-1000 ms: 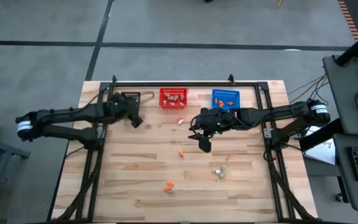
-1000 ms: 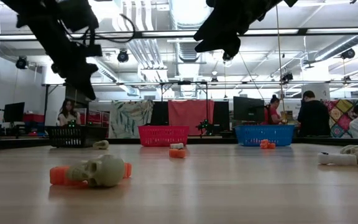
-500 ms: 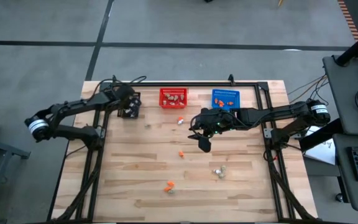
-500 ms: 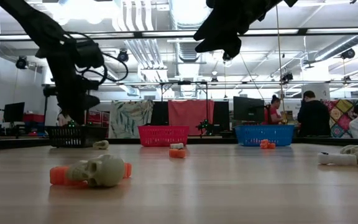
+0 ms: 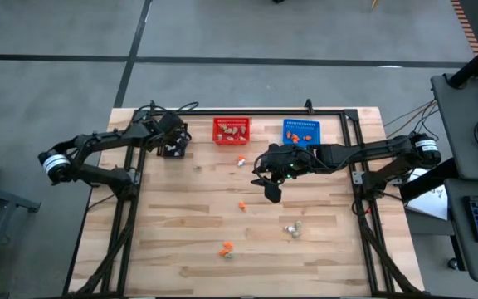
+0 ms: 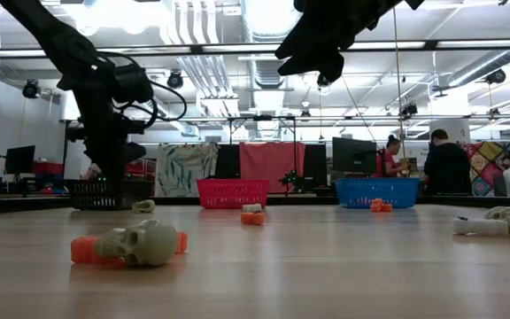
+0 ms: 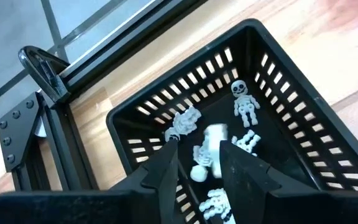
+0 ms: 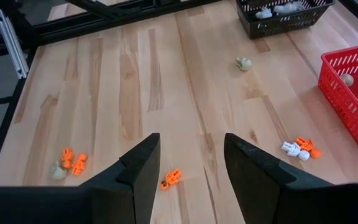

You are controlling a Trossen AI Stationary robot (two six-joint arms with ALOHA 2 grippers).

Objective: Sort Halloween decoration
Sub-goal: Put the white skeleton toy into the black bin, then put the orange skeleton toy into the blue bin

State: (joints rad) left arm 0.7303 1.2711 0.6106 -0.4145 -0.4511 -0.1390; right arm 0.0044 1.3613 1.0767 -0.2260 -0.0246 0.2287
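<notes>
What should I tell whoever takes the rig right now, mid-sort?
Left gripper: over the black basket, fingers parted, a white piece between them above the skeletons inside.
Right gripper: open, empty, hanging above mid-table.
Done: trinkets already lie in the black, red basket and blue basket.
Left on the table: beige skull near the black basket, white-orange pair, orange piece, beige pieces, orange-and-skull cluster.

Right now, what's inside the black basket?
The black basket holds small white skeleton figures. The left end effector hangs over it, fingers apart, covering part of the floor.
</notes>
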